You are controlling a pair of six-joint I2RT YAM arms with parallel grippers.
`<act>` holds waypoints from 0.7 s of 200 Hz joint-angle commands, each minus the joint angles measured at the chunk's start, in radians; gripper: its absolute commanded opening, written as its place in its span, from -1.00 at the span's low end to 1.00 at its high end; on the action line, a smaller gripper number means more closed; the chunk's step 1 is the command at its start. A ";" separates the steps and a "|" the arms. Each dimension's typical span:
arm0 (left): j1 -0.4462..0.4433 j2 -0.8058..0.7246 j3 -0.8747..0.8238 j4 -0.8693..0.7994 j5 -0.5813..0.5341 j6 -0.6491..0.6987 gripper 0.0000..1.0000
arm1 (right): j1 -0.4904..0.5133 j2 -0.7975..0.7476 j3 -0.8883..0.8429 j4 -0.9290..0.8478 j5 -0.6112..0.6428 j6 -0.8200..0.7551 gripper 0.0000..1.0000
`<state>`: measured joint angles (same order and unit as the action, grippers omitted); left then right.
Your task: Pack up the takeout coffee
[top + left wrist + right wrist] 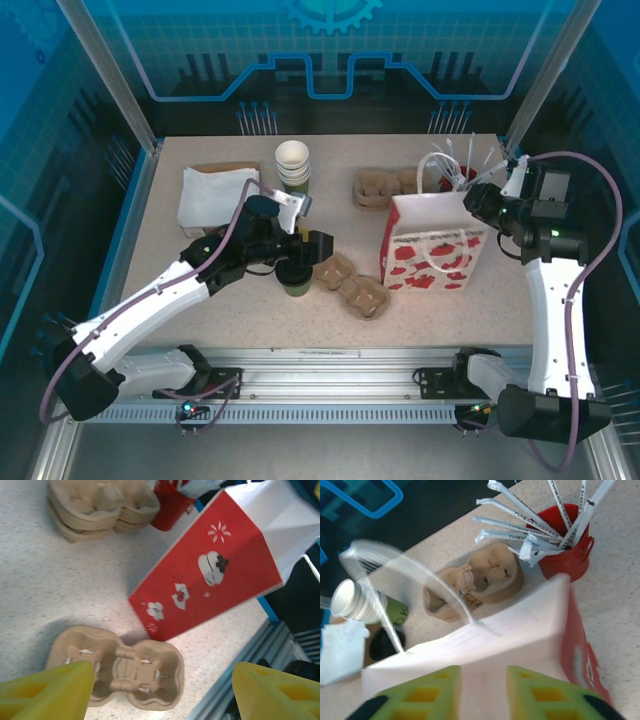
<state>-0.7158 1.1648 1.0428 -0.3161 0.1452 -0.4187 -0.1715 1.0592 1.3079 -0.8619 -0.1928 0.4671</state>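
Top view: bright, even overhead light on the surface [200, 300], short soft shadows beside the gift bag [432, 245], blue back panels [200, 50] glowing, everything sharp. Left wrist: warmer cast, the bag throws a soft shadow leftward onto the surface, background fairly sharp, but the fingers [47, 692] of the left claw [164, 672] are defocused yellow blobs in the bottom corners. Right wrist: fingers [425, 695] of the right claw [483, 672] and the bag's white rim sit too close, soft and nearly blown out, its handle [427, 575] a translucent smear, straws [520, 517] farther back crisp.
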 commanded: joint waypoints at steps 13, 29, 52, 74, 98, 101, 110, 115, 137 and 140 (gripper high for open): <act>-0.095 0.052 0.048 0.069 0.070 0.057 0.53 | -0.028 -0.002 0.001 -0.086 -0.036 -0.115 -0.07; -0.139 0.097 0.062 0.069 0.054 0.108 0.57 | -0.029 -0.010 0.010 -0.108 0.006 -0.147 0.05; -0.203 0.170 0.092 0.083 0.021 0.190 0.59 | -0.028 -0.030 0.041 -0.153 0.087 -0.200 0.30; -0.253 0.247 0.137 0.103 -0.020 0.267 0.60 | -0.023 -0.052 0.067 -0.179 0.156 -0.228 0.39; -0.277 0.338 0.184 0.135 -0.060 0.308 0.62 | -0.018 -0.053 0.043 -0.185 0.270 -0.262 0.42; -0.278 0.350 0.189 0.142 -0.059 0.311 0.62 | -0.017 -0.052 0.038 -0.183 0.286 -0.266 0.42; -0.282 0.380 0.199 0.164 -0.050 0.317 0.64 | -0.017 -0.047 0.024 -0.179 0.316 -0.272 0.45; -0.286 0.395 0.204 0.177 -0.052 0.320 0.65 | -0.017 -0.044 0.016 -0.173 0.321 -0.272 0.47; -0.290 0.452 0.210 0.243 -0.082 0.312 0.65 | -0.015 -0.017 0.000 -0.161 0.264 -0.255 0.55; -0.290 0.460 0.209 0.257 -0.087 0.309 0.65 | -0.016 -0.013 -0.001 -0.161 0.252 -0.251 0.56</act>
<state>-0.9977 1.5764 1.2224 -0.1646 0.1074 -0.1459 -0.1852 1.0176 1.3293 -1.0115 0.0578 0.2272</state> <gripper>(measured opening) 0.823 0.762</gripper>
